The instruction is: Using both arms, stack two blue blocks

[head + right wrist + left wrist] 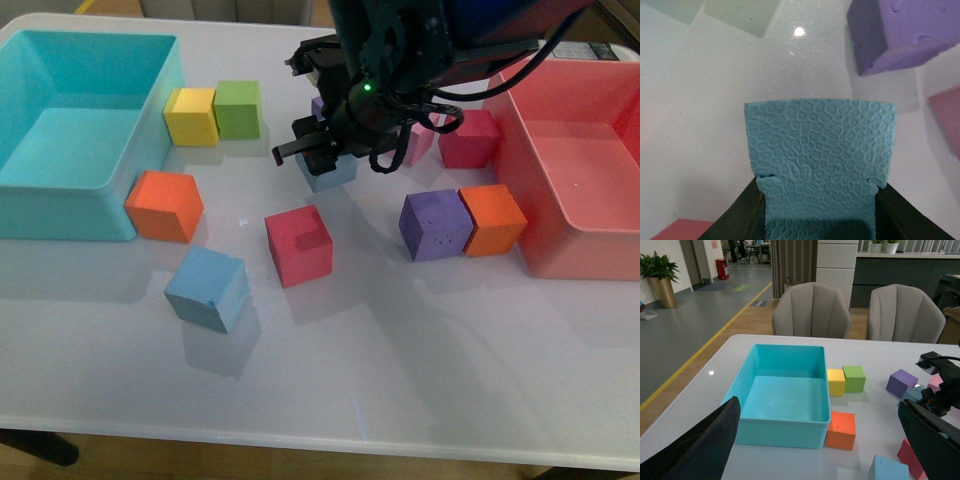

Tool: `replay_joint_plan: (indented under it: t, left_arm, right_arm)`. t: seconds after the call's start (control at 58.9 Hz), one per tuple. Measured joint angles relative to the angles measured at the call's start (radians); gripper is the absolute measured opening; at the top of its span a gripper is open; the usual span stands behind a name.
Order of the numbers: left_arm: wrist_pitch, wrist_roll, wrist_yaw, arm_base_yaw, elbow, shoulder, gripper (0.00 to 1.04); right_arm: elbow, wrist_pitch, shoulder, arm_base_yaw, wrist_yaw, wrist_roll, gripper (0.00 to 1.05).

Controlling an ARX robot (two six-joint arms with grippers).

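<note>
Closest to the front edge of the desk (pixel 400 380) sits the loose blue block (pixel 207 288), turned a bit crooked. It is near the orange cube (pixel 165 206) and the red cube (pixel 298 245) but touches neither.

The other blue block (pixel 328 172) is farther back, in the middle of the desk, behind the red cube. The right tool (pixel 322 155) is pinching it from both sides. In the right wrist view its black fingers (pixel 737 220) press dents into the foam. It is hard to tell if this block touches the desk.

The left tool (pixel 817 405) is spread wide with nothing in it, and the big turquoise bin (pixel 782 432) is in front of it.

A yellow cube (pixel 191 116) and a green cube (pixel 238 108) sit side by side, touching, next to that bin. A purple cube (pixel 436 224) and a second orange cube (pixel 492 220) touch each other beside the pink bin (pixel 560 255).
</note>
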Motion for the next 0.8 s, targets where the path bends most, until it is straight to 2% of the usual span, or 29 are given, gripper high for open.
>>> replay_joint_plan:
  t: [0.221, 0.493, 0.798]
  left_arm:
    - [0.0, 0.0, 0.0, 0.0, 0.0, 0.0, 0.96]
    - [0.0, 0.0, 0.0, 0.0, 0.0, 0.0, 0.96]
    - [0.0, 0.0, 0.0, 0.0, 0.0, 0.0, 0.96]
  right_arm:
    - [0.137, -0.058, 0.098, 0.019, 0.001, 0.003, 0.39]
    - [0.172, -0.064, 0.138, 0.018, -0.001, -0.003, 0.4]
    - [0.071, 0.03, 0.116, 0.009, -0.012, -0.005, 0.88]
